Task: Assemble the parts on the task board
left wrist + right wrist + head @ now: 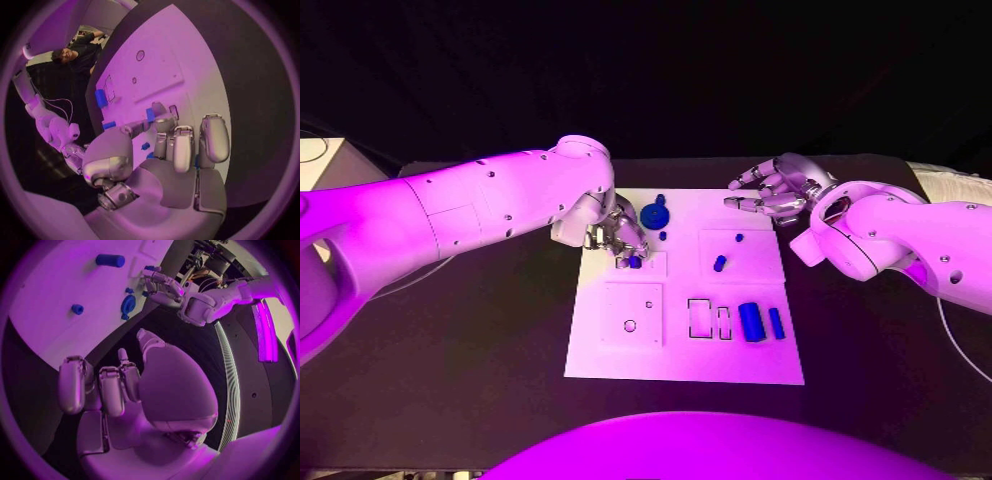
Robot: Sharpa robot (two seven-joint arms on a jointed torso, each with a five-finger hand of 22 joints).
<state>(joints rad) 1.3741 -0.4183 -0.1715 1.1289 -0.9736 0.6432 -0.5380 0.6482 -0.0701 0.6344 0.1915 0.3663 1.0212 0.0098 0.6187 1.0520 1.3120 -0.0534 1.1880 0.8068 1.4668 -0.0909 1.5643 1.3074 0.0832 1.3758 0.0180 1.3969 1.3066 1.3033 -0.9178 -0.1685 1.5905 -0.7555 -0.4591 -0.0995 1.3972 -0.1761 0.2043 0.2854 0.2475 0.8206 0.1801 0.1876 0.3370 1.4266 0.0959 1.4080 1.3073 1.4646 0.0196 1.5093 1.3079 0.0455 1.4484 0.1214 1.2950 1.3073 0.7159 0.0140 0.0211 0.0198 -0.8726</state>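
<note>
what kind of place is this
Probably a robotics lab or test cell: a black table holds a white task board with small blue parts, dark drapes hang behind, and a person sits at the edge of the left wrist view.

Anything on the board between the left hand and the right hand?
Yes. In the head view the round blue part lies on the task board just beside the left hand; from there to the right hand there are a few more small blue parts.
</note>
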